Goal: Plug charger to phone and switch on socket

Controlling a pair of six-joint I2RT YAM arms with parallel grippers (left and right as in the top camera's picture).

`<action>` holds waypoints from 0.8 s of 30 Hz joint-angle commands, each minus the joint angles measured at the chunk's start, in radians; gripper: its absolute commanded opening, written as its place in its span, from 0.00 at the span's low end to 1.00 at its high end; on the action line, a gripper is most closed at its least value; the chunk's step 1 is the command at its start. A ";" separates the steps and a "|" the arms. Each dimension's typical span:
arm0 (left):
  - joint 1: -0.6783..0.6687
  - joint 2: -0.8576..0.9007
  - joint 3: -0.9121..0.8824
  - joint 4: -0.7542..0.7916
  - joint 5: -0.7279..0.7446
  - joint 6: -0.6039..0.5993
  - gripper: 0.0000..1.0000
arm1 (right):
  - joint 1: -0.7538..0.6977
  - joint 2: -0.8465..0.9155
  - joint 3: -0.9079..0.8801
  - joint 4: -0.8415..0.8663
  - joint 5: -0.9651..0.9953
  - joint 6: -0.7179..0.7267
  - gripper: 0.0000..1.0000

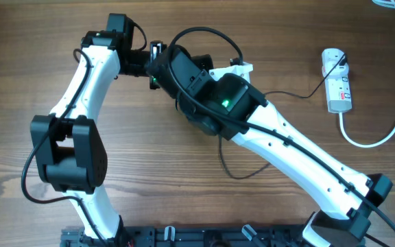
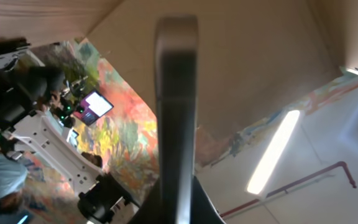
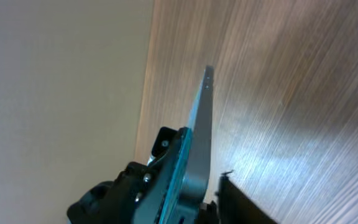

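The phone (image 1: 158, 49) is held on edge off the table where both arms meet at the back. In the left wrist view it shows as a dark thin edge (image 2: 176, 93) rising from my left gripper (image 2: 176, 202), which is shut on it. In the right wrist view its teal screen and grey back (image 3: 197, 143) stand between the fingers of my right gripper (image 3: 207, 199), with a thin gap near the right fingertip. The charger's thin black cable (image 1: 300, 92) runs from a black plug in the white socket (image 1: 337, 89) and passes under the right arm. Its connector tip is hidden.
The socket's thick white cord (image 1: 389, 130) loops along the right edge of the wooden table (image 1: 149, 158). A loop of the black cable (image 1: 228, 168) lies under the right arm. The arm bases stand at the front edge.
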 commanded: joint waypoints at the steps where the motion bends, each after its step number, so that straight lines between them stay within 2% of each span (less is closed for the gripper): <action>1: -0.001 -0.031 0.016 0.000 0.025 0.001 0.04 | -0.004 -0.034 0.021 -0.005 0.111 -0.135 0.66; 3: 0.009 -0.031 0.016 0.025 -0.013 0.001 0.04 | -0.004 -0.055 0.021 -0.023 0.161 -0.208 0.74; 8: 0.048 -0.031 0.016 0.109 -0.184 0.012 0.04 | -0.011 -0.144 0.021 -0.124 0.222 -0.375 0.84; 11: 0.090 -0.031 0.016 0.103 -0.428 0.129 0.04 | -0.048 -0.185 0.021 -0.232 0.187 -0.631 0.85; 13: 0.121 -0.031 0.016 0.044 -0.609 0.203 0.04 | -0.085 -0.183 0.021 -0.309 0.097 -0.840 0.90; 14: 0.129 -0.031 0.016 0.006 -0.655 0.210 0.04 | -0.102 -0.177 0.013 -0.334 0.042 -0.934 0.90; 15: 0.136 -0.031 0.016 -0.026 -0.691 0.214 0.04 | -0.116 -0.172 0.002 -0.349 -0.011 -1.020 0.96; 16: 0.143 -0.031 0.016 -0.052 -0.744 0.232 0.04 | -0.133 -0.164 -0.023 -0.354 -0.073 -1.118 0.96; 19: 0.151 -0.031 0.016 -0.066 -0.888 0.276 0.04 | -0.173 -0.141 -0.123 -0.294 -0.201 -1.215 0.96; 20: 0.152 -0.031 0.016 -0.084 -0.960 0.275 0.04 | -0.185 -0.135 -0.158 -0.262 -0.244 -1.242 0.99; 22: 0.152 -0.031 0.016 -0.126 -1.062 0.276 0.04 | -0.211 -0.126 -0.273 -0.150 -0.392 -1.374 0.99; 24: 0.152 -0.031 0.016 -0.148 -1.121 0.276 0.04 | -0.231 -0.124 -0.381 -0.050 -0.502 -1.448 1.00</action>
